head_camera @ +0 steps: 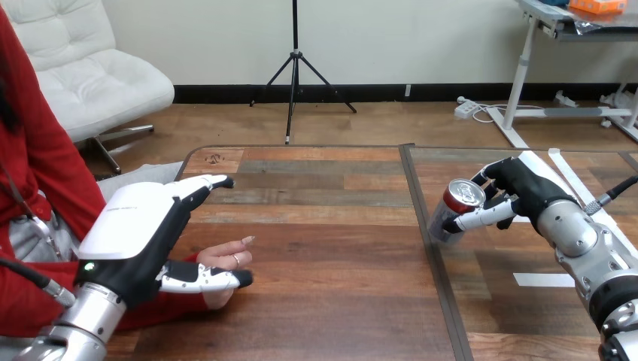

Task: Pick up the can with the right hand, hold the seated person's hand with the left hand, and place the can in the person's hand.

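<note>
A can (pixel 460 198) with a red rim and silver lid hangs tilted toward the right, just above the table's right half. My right hand (pixel 528 188) is shut on it, fingers behind it and thumb across its front. At the left, the person's hand (pixel 226 259) rests on the table (pixel 323 226), fingers pointing right. My left hand (pixel 139 226) is open beside and partly over the person's wrist. Its straight fingers reach past the far side of the person's hand and its thumb lies along the near side. I cannot tell whether they touch.
A dark seam (pixel 423 226) splits the tabletop into a left and a right half. White tape strips (pixel 543 280) lie on the right half near my right arm. The person sits at the table's left side.
</note>
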Robot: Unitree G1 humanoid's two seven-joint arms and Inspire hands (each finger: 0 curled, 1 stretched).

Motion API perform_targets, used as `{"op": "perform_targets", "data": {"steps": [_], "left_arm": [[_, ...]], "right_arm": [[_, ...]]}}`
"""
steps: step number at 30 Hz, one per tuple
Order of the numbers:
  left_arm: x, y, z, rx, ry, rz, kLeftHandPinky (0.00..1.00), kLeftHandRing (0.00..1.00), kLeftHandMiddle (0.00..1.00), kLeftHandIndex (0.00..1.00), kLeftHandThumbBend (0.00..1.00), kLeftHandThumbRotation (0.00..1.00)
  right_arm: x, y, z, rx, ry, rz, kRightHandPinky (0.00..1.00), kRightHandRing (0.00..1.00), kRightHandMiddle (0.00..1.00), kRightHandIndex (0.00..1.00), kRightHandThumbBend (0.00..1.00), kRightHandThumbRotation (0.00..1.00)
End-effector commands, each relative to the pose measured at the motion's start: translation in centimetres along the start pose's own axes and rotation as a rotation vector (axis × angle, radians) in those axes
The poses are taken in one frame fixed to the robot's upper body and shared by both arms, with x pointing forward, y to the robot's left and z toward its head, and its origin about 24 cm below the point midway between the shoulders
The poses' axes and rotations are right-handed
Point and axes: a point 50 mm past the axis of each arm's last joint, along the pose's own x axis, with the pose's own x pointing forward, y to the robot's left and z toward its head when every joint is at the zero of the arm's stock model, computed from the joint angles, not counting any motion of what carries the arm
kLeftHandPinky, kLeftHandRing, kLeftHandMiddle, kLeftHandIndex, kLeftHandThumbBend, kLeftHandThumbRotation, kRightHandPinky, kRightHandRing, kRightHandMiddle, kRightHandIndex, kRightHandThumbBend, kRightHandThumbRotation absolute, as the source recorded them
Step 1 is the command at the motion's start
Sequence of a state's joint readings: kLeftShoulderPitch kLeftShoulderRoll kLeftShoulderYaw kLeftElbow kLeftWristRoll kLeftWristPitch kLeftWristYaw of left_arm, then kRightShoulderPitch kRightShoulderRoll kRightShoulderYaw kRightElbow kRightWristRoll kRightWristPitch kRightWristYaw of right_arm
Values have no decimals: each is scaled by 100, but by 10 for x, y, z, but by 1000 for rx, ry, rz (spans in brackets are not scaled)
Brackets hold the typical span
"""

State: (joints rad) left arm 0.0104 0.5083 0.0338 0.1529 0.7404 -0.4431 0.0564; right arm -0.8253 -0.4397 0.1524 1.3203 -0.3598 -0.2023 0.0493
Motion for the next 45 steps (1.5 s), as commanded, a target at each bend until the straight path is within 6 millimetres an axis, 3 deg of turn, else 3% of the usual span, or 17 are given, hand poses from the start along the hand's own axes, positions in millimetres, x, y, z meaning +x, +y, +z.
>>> {"op": "perform_targets", "data": {"steps": [1, 27, 45], "left_arm": [[12, 10, -1, 72, -8, 15, 75, 82, 86, 82, 100, 40], [14, -4, -24, 154, 117, -82, 78, 82, 85, 82, 100, 44], [15, -7, -32, 149, 168, -136, 79, 82, 84, 82, 100, 38]], "right_arm": [[4, -38, 41, 10, -144, -110, 33, 38, 45, 48, 76, 0], [4, -35, 42, 18, -155, -103, 34, 39, 45, 49, 77, 0], [4, -35, 42, 15, -163, -106, 34, 39, 45, 48, 77, 0]]}}
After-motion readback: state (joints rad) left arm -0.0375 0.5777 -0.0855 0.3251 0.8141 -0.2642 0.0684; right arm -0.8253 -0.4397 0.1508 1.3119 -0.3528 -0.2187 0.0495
